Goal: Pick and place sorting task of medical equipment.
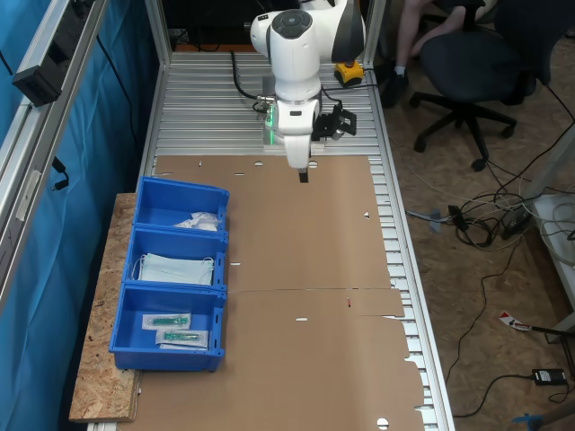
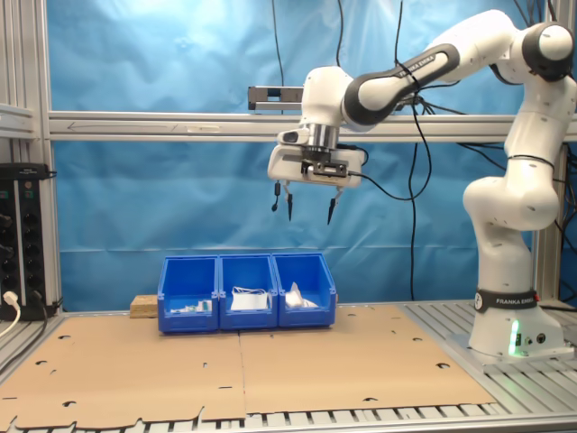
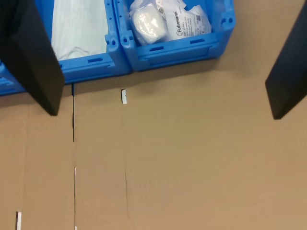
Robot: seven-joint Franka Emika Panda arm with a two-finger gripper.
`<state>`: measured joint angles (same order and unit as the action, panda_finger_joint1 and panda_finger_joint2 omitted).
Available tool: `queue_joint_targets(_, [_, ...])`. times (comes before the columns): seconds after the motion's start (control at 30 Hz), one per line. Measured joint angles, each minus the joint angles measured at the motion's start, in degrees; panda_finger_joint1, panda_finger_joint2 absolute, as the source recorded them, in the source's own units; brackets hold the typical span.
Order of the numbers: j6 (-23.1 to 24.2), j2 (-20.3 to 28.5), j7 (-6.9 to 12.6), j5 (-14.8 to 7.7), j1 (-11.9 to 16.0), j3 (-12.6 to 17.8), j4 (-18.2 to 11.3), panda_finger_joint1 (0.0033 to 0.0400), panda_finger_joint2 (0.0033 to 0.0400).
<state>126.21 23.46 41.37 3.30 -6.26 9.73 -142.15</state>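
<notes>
My gripper (image 2: 309, 216) hangs open high above the brown cardboard sheet (image 1: 296, 269), with nothing between its black fingers (image 3: 33, 67). It also appears in the first exterior view as the gripper (image 1: 304, 175) below the white arm. The medical equipment, crinkled white sealed packets (image 3: 182, 19), lies in the end blue bin (image 3: 177, 50) of a row of three. The same white packets (image 1: 198, 221) rest in the bin (image 1: 180, 186) nearest the robot base, seen in the second exterior view as packets (image 2: 297, 296). The gripper is well apart from them.
The middle bin (image 1: 175, 235) holds pale blue face masks (image 1: 175, 268); the far bin (image 1: 166, 355) holds flat packets with green items (image 1: 171, 321). The bins stand partly on a chipboard slab (image 1: 103, 341). An office chair (image 1: 467, 72) and a person's legs stand beyond the table.
</notes>
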Motion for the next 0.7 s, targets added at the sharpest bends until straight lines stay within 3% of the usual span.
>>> queue_joint_targets(0.4, [-14.12, 3.44, 0.00, 0.00, -0.74, -0.39, 7.03, 0.0400, 0.0400])
queue_joint_targets(0.7, [-20.01, 4.13, 0.00, 0.00, -0.74, -0.39, 9.18, 0.0400, 0.0400])
